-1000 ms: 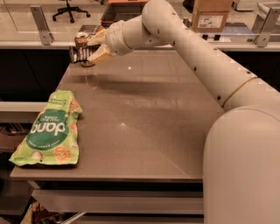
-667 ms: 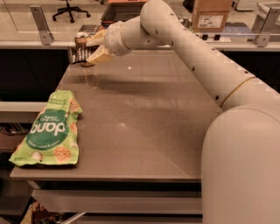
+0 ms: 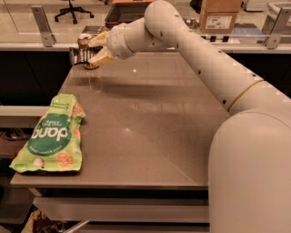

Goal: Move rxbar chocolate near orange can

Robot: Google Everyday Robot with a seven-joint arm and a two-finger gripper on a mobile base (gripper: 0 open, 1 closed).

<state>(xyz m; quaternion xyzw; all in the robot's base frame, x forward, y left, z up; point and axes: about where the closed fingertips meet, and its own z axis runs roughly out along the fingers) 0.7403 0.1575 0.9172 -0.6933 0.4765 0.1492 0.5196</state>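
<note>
The gripper (image 3: pixel 92 52) is held at the orange can (image 3: pixel 83 44), on the grey table's (image 3: pixel 150 118) far-left corner; its grip cannot be told. The rxbar chocolate (image 3: pixel 76 55) is seen just beside the can. A green snack bag (image 3: pixel 52 136) is laid well nearer than the can. An office chair (image 3: pixel 70 8) and a cardboard box (image 3: pixel 219 16) are set beyond it.

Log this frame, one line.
gripper: far-left table corner | bar: at gripper, beside can | grasp: unclear | bag: front-left edge

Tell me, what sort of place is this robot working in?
Probably an office or lab workspace: a rolling office chair and a cardboard box stand behind the grey table, where the robot's gripper is at the far corner beside the orange can.
</note>
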